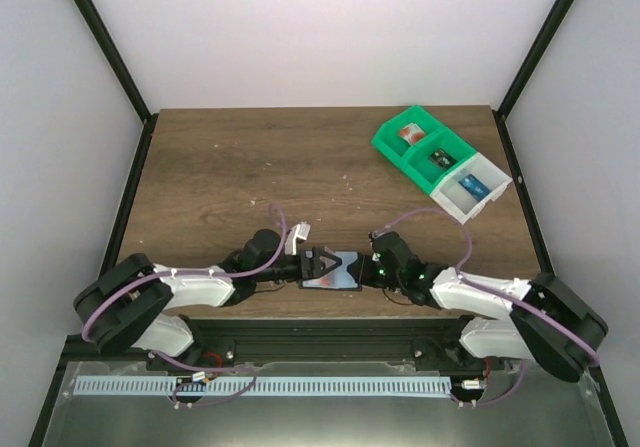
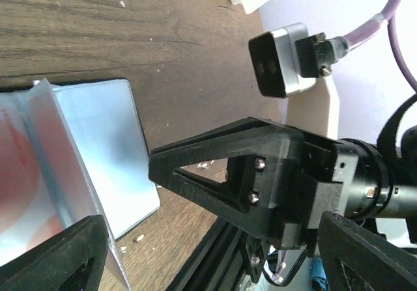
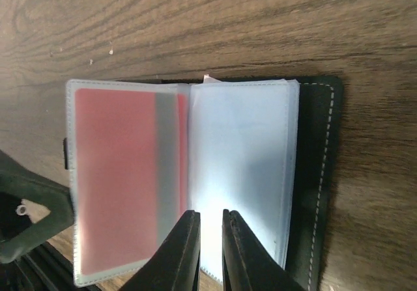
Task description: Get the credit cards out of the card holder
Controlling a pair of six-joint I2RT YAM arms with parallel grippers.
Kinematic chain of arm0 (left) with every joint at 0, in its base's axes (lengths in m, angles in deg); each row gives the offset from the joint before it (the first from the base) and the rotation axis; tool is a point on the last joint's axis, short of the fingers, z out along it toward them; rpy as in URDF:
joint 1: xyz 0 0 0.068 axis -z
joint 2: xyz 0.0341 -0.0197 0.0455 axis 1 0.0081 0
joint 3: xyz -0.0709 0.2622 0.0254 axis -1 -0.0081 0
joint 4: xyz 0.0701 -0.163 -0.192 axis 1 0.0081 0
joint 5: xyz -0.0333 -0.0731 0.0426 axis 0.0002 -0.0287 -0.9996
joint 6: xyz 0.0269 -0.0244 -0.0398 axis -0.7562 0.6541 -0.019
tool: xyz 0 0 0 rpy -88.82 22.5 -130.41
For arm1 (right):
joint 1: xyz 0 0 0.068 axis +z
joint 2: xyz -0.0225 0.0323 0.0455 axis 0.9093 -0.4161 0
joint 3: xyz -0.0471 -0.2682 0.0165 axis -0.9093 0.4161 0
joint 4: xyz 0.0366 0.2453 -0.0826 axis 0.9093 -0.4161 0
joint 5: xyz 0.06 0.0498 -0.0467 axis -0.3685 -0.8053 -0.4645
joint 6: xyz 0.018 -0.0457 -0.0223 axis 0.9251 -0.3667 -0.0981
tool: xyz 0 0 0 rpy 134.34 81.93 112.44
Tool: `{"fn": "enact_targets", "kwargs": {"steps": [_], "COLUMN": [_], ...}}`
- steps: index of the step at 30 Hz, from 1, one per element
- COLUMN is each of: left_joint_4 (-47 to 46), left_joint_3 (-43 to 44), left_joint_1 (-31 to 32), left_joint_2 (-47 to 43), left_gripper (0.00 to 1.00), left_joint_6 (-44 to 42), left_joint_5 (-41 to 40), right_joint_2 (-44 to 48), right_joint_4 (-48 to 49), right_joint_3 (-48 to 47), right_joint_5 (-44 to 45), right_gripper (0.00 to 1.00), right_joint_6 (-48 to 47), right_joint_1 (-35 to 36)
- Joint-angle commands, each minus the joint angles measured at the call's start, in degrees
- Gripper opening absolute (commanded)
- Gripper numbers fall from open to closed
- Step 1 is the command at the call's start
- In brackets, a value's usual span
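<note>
Lying open at 6 o'clock of brown wooden table (image 1: 250,157): flat light blue folding card holder (image 3: 241,161). Fingers of right gripper (image 3: 210,221) nearly together over holder's pale sleeve page. At holder's 9 o'clock, left gripper (image 1: 322,267) spread wide, ready for thin red-marked card (image 3: 117,180), not yet out.

Card holder (image 1: 335,270) lies open on wood table (image 1: 250,157), near front edge, approx. centre. Clear sleeves over dark cover w/ white stitching. Red card (image 3: 117,180) sits inside the tab-side sleeve.
</note>
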Motion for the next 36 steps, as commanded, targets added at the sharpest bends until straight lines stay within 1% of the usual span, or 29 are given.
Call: {"fn": "enact_targets", "kwargs": {"steps": [1,6,11,17,21,24,26,27,29,31,36], "left_joint_4": [-3.6,-4.7,-1.5,1.3,5.5,4.5,2.4,1.4,0.5,1.2,0.3], "left_joint_3": [2.6,3.9,3.8,2.4,2.0,0.7,-0.4,-0.7,-0.8,-0.7,-0.4], "left_joint_1": [1.5,3.1,3.0,3.1,2.5,1.0,0.1,-0.2,-0.7,-1.0,-1.3], "left_joint_2": [3.1,4.2,2.4,0.0,-0.3,0.9,1.5,1.8,2.3,2.8,5.3], "left_gripper": [0.9,0.89,0.89,0.88,0.85,0.8,0.75,0.71,0.6,0.53,0.54], "left_joint_6": [1.5,1.5,-0.4,-1.6,-2.2,-0.8,0.3,0.5,0.1,-0.4,-1.1], "left_joint_5": [1.1,2.6,0.7,-3.1,-5.2,-4.5,-3.3,-2.8,-2.7,-2.7,-2.2], "right_joint_2": [5.3,11.9,15.9,17.2,15.7,13.1,11.0,10.0,7.9,6.0,2.6], "right_joint_4": [-2.2,-2.8,-4.2,-4.4,-1.3,1.8,2.3,2.3,2.3,2.1,2.3], "right_joint_3": [1.3,3.6,4.8,5.1,5.2,4.9,4.1,3.7,2.9,2.2,1.4], "right_joint_5": [4.2,6.6,7.8,6.9,3.8,1.5,1.1,1.0,0.7,0.5,0.5], "right_gripper": [0.13,0.15,0.16,0.18,0.19,0.18,0.18,0.18,0.17,0.17,0.17], "right_joint_6": [-0.1,-0.3,-0.1,-0.3,-1.2,-1.3,-1.2,-1.2,-1.3,-1.4,-1.5], "right_joint_1": [0.4,0.4,0.4,0.4,0.4,0.4,0.4,0.4,0.4,0.4,0.4]}}
